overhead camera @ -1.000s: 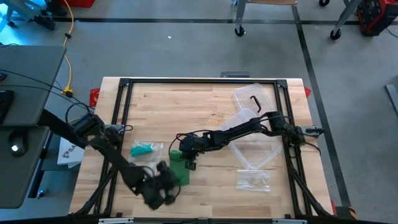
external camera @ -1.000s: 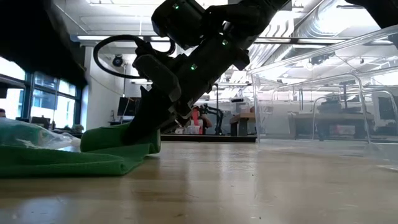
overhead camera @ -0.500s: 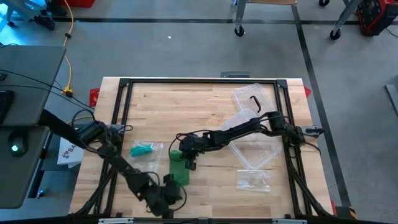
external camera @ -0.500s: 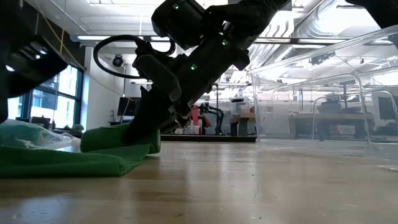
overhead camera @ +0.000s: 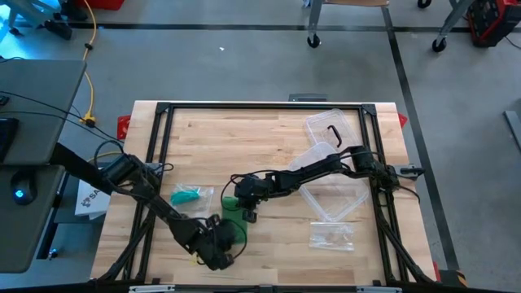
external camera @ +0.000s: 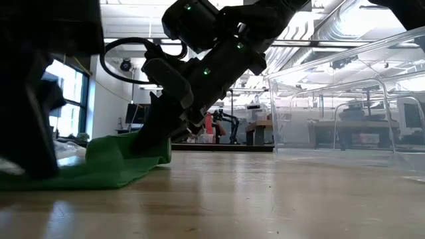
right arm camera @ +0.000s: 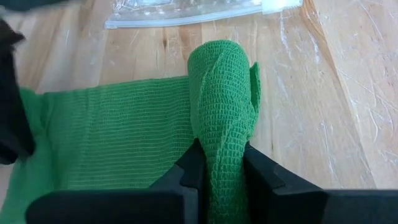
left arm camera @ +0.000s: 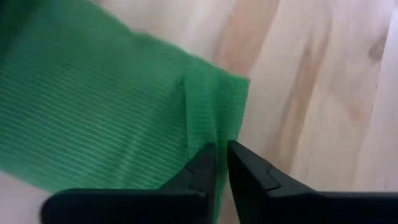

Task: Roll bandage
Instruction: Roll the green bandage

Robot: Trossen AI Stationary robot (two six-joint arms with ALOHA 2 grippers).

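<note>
A green bandage (overhead camera: 236, 221) lies on the wooden table. One end is rolled up (right arm camera: 221, 106); the flat strip (right arm camera: 118, 137) runs from it toward the table's near edge. My right gripper (right arm camera: 221, 168) is shut on the rolled end. My left gripper (left arm camera: 222, 163) stands over the strip's free end (left arm camera: 230, 93), its fingers almost together. In the low view it shows as a dark shape (external camera: 30, 146) standing on the green strip (external camera: 113, 166). My left gripper has its nearly closed fingertips (left arm camera: 208, 158) down on the strip's free end, close to one corner (left arm camera: 239, 87), coming slanting from above. The strip is puckered into a raised fold there. Whether a layer is caught between the tips I cannot tell. My right gripper pinches the rolled end (right arm camera: 221, 149) between its two fingers, coming slanting down from the table's right. The roll runs on ahead of the fingers, along them. It rests on the table, with the flat strip leading off from its side.
A clear plastic box (overhead camera: 334, 191) and its lid (overhead camera: 330, 126) sit at the right. A clear bag holding something green (overhead camera: 191, 195) lies left of the bandage, and another clear bag (overhead camera: 332, 236) near the front right. A black frame (overhead camera: 260, 106) rims the table.
My left gripper has come down from the near edge onto the strip's free end and has turned. In the low view it now stands in front of the bag at the left. My right gripper and the rolled end have kept still.
</note>
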